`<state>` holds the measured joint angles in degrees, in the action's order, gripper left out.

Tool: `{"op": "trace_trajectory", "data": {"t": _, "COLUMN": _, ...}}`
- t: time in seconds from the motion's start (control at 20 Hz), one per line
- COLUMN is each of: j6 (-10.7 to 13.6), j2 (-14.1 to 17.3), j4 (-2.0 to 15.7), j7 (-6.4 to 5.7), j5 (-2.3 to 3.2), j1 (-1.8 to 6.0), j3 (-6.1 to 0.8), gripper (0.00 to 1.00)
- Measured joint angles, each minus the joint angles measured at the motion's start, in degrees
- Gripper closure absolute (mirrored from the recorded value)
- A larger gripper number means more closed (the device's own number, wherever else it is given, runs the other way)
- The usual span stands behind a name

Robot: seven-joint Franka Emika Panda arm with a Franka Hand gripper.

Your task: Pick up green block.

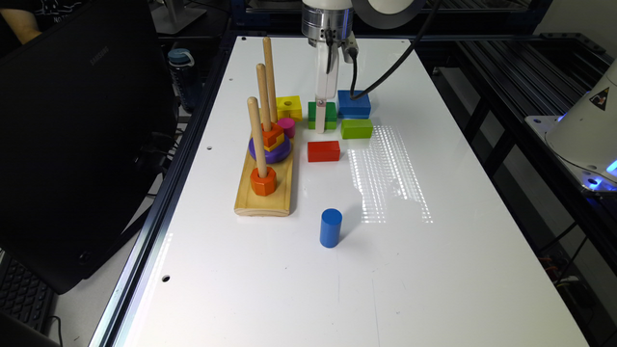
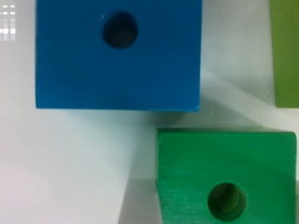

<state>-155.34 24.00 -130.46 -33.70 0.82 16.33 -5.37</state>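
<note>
Green block (image 1: 329, 112) directly beneath end effector (image 1: 321, 126)

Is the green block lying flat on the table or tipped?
Flat. The green block shows its holed top face squarely to the wrist camera, resting on the white table.

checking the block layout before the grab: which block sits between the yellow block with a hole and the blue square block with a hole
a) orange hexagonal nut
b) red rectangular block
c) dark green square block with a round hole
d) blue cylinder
c: in the exterior view the dark green square block lies between the yellow block and the blue square block, under the gripper.
</note>
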Motion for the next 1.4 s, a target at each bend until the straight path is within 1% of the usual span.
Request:
{"op": "trace_trajectory", "data": {"t": 0.15, "j6": 0.13, "j2": -0.46, "j4": 0.00, "j7": 0.00, "j5": 0.00, "j1": 0.00, "j3": -0.03, "gripper": 1.00}}
{"op": "trace_trajectory", "data": {"t": 0.35, "j6": 1.01, "j2": -1.69, "j4": -0.12, "j7": 0.00, "j5": -0.04, "j1": 0.01, "j3": -0.07, "gripper": 1.00}}
{"op": "trace_trajectory", "data": {"t": 0.6, "j6": 1.16, "j2": -2.21, "j4": -0.32, "j7": 0.00, "j5": -0.05, "j1": 0.01, "j3": -0.08, "gripper": 1.00}}
{"op": "trace_trajectory", "data": {"t": 0.7, "j6": 2.25, "j2": -3.46, "j4": -0.31, "j7": -0.01, "j5": -0.11, "j1": 0.01, "j3": -0.11, "gripper": 1.00}}
{"op": "trace_trajectory", "data": {"t": 0.85, "j6": 5.87, "j2": -7.06, "j4": -0.49, "j7": -0.02, "j5": -0.30, "j1": 0.02, "j3": -0.22, "gripper": 1.00}}
{"op": "trace_trajectory", "data": {"t": 0.95, "j6": 6.96, "j2": -8.31, "j4": -0.79, "j7": -0.02, "j5": -0.34, "j1": 0.01, "j3": -0.25, "gripper": 1.00}}
{"op": "trace_trajectory", "data": {"t": 1.3, "j6": 7.23, "j2": -8.91, "j4": -0.99, "j7": -0.03, "j5": -0.35, "j1": 0.02, "j3": -0.26, "gripper": 1.00}}
{"op": "trace_trajectory", "data": {"t": 1.4, "j6": 8.17, "j2": -10.09, "j4": -1.00, "j7": -0.03, "j5": -0.38, "j1": 0.01, "j3": -0.28, "gripper": 1.00}}
